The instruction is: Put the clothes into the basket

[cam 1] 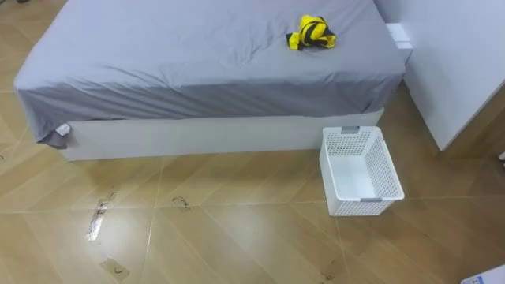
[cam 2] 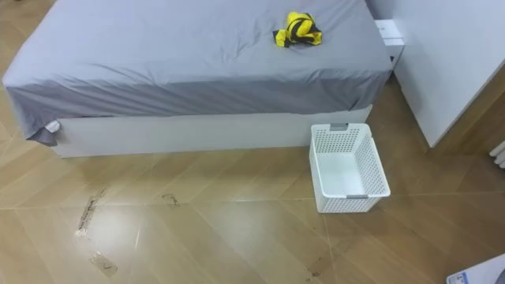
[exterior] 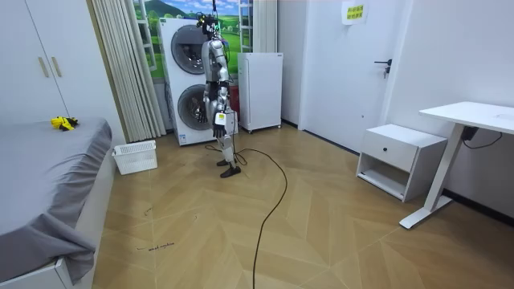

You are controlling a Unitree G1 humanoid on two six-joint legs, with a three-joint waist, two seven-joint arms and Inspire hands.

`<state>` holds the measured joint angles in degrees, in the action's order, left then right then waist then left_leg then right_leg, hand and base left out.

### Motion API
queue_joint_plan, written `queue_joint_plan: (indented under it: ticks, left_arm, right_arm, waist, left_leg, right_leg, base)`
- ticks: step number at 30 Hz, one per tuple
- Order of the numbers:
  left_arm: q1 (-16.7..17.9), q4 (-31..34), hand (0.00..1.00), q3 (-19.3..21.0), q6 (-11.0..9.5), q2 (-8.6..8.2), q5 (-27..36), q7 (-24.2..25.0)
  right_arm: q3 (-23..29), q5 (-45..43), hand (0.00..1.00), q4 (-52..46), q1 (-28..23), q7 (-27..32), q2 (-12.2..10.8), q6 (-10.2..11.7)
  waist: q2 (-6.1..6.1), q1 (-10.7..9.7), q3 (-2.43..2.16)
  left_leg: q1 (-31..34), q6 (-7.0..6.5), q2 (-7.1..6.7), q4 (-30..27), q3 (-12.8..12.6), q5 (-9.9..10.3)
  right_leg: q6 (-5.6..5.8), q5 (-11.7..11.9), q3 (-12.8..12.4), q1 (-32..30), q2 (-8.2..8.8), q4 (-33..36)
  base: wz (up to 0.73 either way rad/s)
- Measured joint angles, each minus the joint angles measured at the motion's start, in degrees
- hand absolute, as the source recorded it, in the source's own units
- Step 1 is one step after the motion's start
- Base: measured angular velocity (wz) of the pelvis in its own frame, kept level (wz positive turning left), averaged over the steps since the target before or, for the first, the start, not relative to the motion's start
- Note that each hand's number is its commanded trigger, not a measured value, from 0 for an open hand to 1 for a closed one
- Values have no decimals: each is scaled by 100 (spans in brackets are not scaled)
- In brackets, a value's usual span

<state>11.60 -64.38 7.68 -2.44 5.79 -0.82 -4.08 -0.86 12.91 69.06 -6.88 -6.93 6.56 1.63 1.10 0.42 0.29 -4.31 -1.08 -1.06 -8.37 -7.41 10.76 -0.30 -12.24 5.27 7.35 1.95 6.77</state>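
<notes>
The clothes (cam 1: 311,32), a yellow and black bundle, are seen lying on the grey bed (cam 1: 181,55) at about 1 o'clock in the eye view, near the bed's far right corner and well back from its near edge. The near edge of the bed runs straight across from 9 o'clock to 3 o'clock, with the sheet draped over it. The white basket (cam 1: 359,207) is set on the floor (cam 1: 237,229) at about 4 o'clock, its far end just beside the bed's base, its mouth upward and nothing in it. A white cabinet (cam 1: 458,71) closes the space at 2 o'clock, and a narrow strip of floor is left between it and the basket. From 6 o'clock to 9 o'clock bare floor lies open, marked by a few scuffs (cam 1: 97,219).

In the room view the robot is seen standing upright before the stacked washing machines (exterior: 189,80), well apart from bed and basket. The left robot hand (exterior: 220,120) hangs by the hip; it is released, not clenched
</notes>
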Motion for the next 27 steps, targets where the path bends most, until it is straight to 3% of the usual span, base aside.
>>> queue_joint_plan:
  ticks: [27]
  left_arm:
    - [-12, -2, 0, 112, 66, 11, 1, 207]
  right_arm:
    - [27, -71, 0, -22, 2, -74, 20, -22]
  waist:
    - [4, 0, -7]
  left_leg:
    - [-16, 3, 6, 11, -36, 30]
  right_leg:
    - [2, -12, -28, -5, -6, -1]
  base:
    - [-1]
